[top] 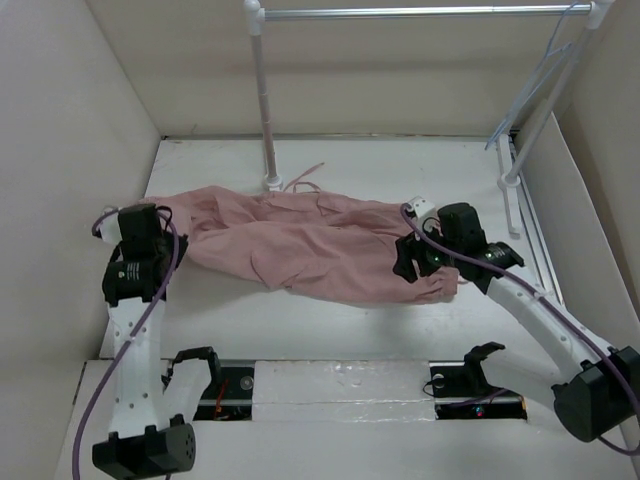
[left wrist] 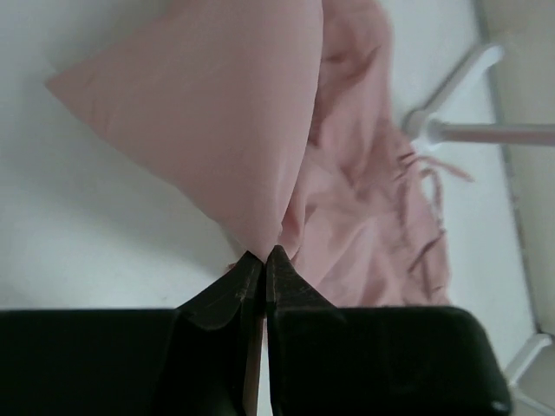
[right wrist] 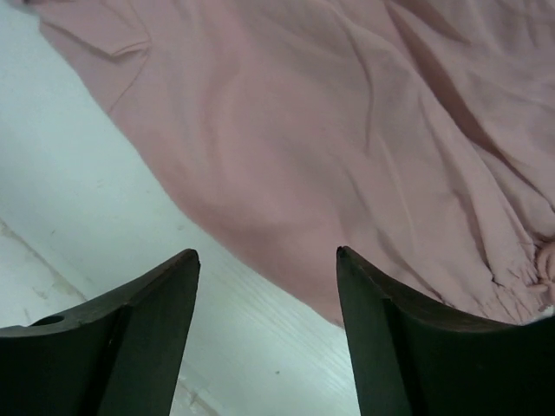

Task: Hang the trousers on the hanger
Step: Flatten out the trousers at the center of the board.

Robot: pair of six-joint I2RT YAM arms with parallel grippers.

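Note:
The dusty-pink trousers (top: 310, 245) lie crumpled across the middle of the table, stretched from left to right. My left gripper (top: 160, 222) is at their left end, shut on a pinch of the fabric (left wrist: 264, 253), which rises in a tent toward the jaws. My right gripper (top: 407, 265) hovers open over their right end; its fingers (right wrist: 186, 269) straddle the near edge of the fabric (right wrist: 347, 130) and the bare table, holding nothing. The pale blue wire hanger (top: 520, 100) hangs from the rail at the far right, apart from both grippers.
A white and metal rail (top: 420, 12) spans the back, with a post (top: 263, 100) just behind the trousers and a slanted support (top: 540, 120) at the right. The post's foot (left wrist: 425, 130) shows beside the fabric. White walls close in on both sides.

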